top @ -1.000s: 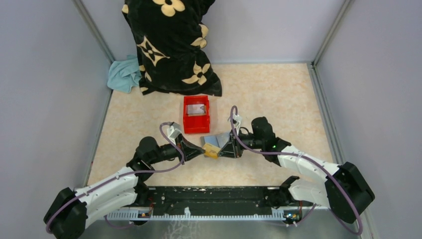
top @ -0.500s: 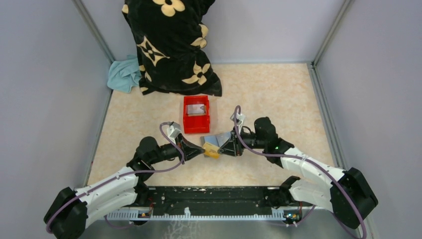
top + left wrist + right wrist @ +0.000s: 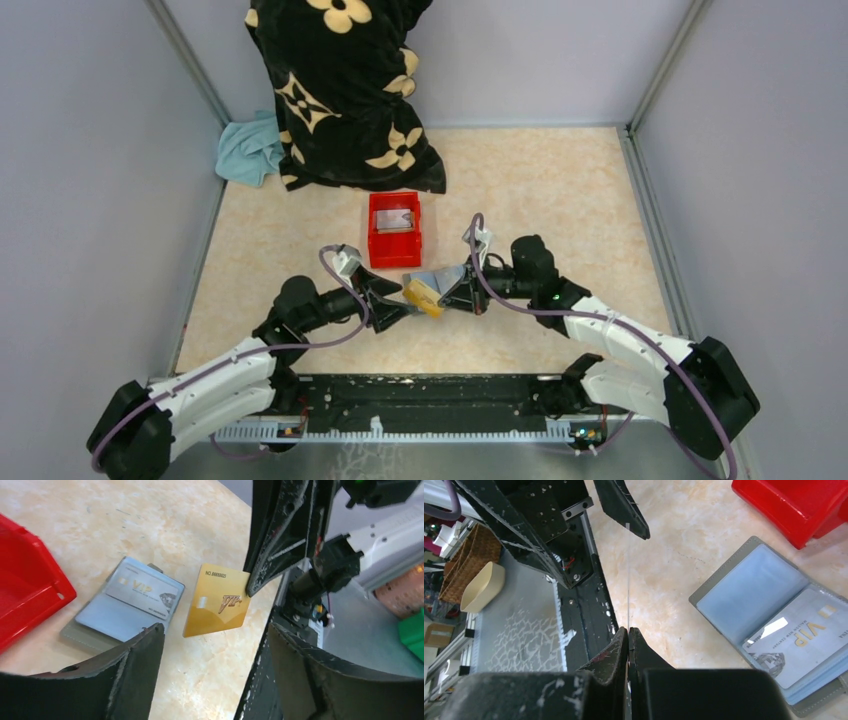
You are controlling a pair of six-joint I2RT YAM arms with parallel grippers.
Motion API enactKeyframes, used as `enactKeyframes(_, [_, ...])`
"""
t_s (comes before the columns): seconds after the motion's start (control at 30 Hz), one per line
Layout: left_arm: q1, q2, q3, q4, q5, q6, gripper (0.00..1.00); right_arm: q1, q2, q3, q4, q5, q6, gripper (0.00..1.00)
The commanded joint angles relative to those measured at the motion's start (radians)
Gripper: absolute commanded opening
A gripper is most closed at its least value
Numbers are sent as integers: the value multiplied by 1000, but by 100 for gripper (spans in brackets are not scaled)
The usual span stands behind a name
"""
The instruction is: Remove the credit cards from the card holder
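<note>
One gold card (image 3: 216,602) pinched by right fingers (image 3: 614,647); left fingers (image 3: 142,652) spread; red bin (image 3: 393,255) beside card holder (image 3: 744,590).

obstacle: red bin (image 3: 394,252) beside card holder (image 3: 744,592) | free: tabletop (image 3: 540,190) right of bin

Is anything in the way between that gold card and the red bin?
Nothing visible. The right gripper holds the gold card up in the air. Only the card holder lies toward the red bin, flat on the table below that path.

Bright, even light — faint shadows, near fingers (image 3: 127,677) slightly blurred
</note>
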Motion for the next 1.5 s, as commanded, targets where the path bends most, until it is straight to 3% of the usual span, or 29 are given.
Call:
enactKeyframes(0.0, [-1, -80, 4, -98, -181, 13, 89, 7, -5, 76, 48, 61, -49, 0])
enactKeyframes(0.07, [-1, -129, 3, -173, -289, 1, 95, 6, 38, 150, -13, 96, -100, 0])
enactKeyframes(0.23, [-1, -235, -25, -310, -507, -26, 95, 4, 247, 412, -183, 257, -206, 0])
enactKeyframes(0.43, [-1, -312, -40, -417, -548, -56, 94, 5, 546, 732, -328, 394, -286, 0])
enactKeyframes(0.63, [-1, -423, -54, -521, -559, -69, 94, 10, 831, 1077, -593, 499, -303, 0])
enactKeyframes(0.83, [-1, -523, -64, -606, -586, -66, 94, 10, 997, 1288, -714, 465, -297, 0])
enactKeyframes(1.03, [-1, -521, -60, -612, -572, -57, 94, 10, 1073, 1366, -772, 437, -316, 0])
enactKeyframes(1.2, [-1, -477, -57, -582, -562, -52, 94, 10, 1024, 1332, -775, 424, -334, 0])
enactKeyframes(1.3, [-1, -445, -49, -557, -558, -54, 95, -2, 927, 1253, -750, 330, -341, 0])
enactKeyframes(1.47, [-1, -418, -24, -474, -534, -47, 100, -41, 694, 980, -654, 126, -312, 0])
